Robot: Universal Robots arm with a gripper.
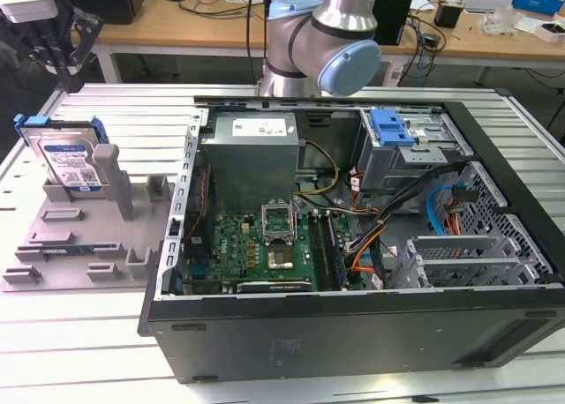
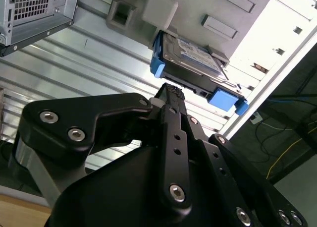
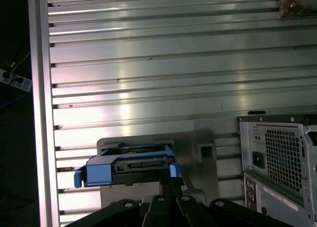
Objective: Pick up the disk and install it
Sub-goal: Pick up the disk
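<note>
Exterior view: the disk [image 1: 69,161] stands on edge in its grey holder [image 1: 79,236], well apart from the open computer case [image 1: 353,333] — second wrist view, my gripper [image 2: 171,92] near it, jaws together, empty — first wrist view, lined up on the blue bracket [image 3: 91,172]; pick-up stage, I judge, calling for parted jaws.

Flat rectangular silver hard disk [image 1: 69,161] with white-and-blue label, framed by a bright blue plastic bracket, standing on edge, slightly tilted, in a grey plastic fixture [image 1: 71,238] at the exterior view's left.
</note>
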